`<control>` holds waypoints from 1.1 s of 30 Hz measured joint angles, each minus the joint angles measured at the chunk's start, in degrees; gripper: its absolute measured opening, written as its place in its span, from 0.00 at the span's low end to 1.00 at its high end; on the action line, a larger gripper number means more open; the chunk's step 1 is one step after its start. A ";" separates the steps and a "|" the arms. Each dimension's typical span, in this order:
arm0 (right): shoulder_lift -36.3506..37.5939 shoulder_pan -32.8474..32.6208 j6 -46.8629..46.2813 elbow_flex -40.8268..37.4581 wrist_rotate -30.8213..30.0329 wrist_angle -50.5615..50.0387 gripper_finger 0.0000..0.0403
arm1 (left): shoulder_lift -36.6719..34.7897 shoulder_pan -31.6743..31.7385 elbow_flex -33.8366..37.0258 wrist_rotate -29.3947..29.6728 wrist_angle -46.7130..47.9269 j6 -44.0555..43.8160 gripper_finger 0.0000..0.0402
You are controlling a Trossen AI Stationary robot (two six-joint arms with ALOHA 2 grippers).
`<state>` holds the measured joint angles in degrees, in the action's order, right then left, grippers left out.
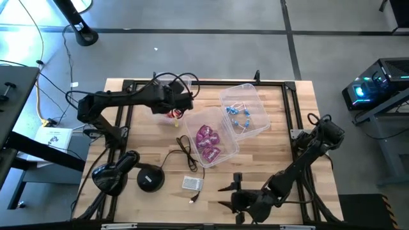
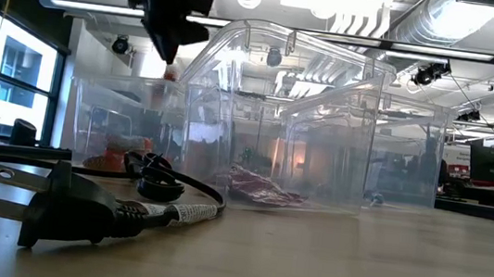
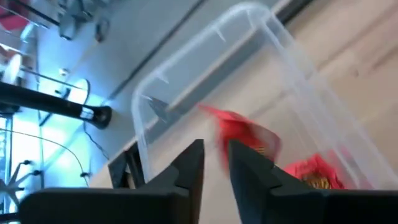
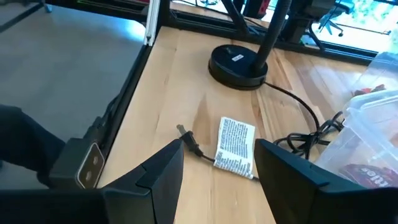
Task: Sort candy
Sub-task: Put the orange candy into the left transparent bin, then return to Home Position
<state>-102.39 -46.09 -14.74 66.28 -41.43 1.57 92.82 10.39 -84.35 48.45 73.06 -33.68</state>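
Clear plastic bins are sitting on the wooden table (image 1: 287, 128): one bin (image 1: 246, 110) is holding light blue candy (image 1: 239, 117), a second bin (image 1: 211, 142) is holding purple-magenta candy (image 1: 208, 140), and a third, under the left arm, is holding orange-red candy (image 3: 314, 173). Over that third bin (image 3: 186, 74) the left gripper (image 3: 216, 163) is hovering, its fingers narrowly parted, with one orange-red sweet (image 3: 239, 132) just beyond their tips, seemingly loose. Near the table's front edge, the right gripper (image 4: 217, 163) is waiting with fingers wide and empty.
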 joint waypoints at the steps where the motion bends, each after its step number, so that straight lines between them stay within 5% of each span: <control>1: 0.00 0.00 0.07 0.00 0.06 0.32 0.48 | 0.00 0.22 0.41 -1.07 0.02 0.36 0.18; 8: 2.24 0.70 7.96 0.00 -0.52 8.25 0.48 | -2.16 -1.13 -0.68 -10.63 1.61 3.20 0.37; 14: 1.99 3.18 -0.47 0.07 -0.98 3.27 0.42 | -6.87 -8.61 -5.60 -20.07 1.44 2.90 0.41; 20: 0.26 4.82 -15.27 0.02 -7.97 -6.61 0.05 | -15.07 -28.39 -2.06 -8.58 -12.42 3.61 0.37; 26: -0.79 8.01 -18.73 0.00 -5.04 -7.22 0.01 | -16.75 -46.85 6.87 6.23 -31.55 0.13 0.33; 33: -1.34 13.98 -17.12 0.00 -1.96 -6.97 0.00 | -10.35 -59.59 20.77 12.72 -69.98 14.91 0.30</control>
<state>-103.73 -32.11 -31.86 66.28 -43.39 -5.40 82.46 -49.20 -63.58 61.17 3.09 -18.77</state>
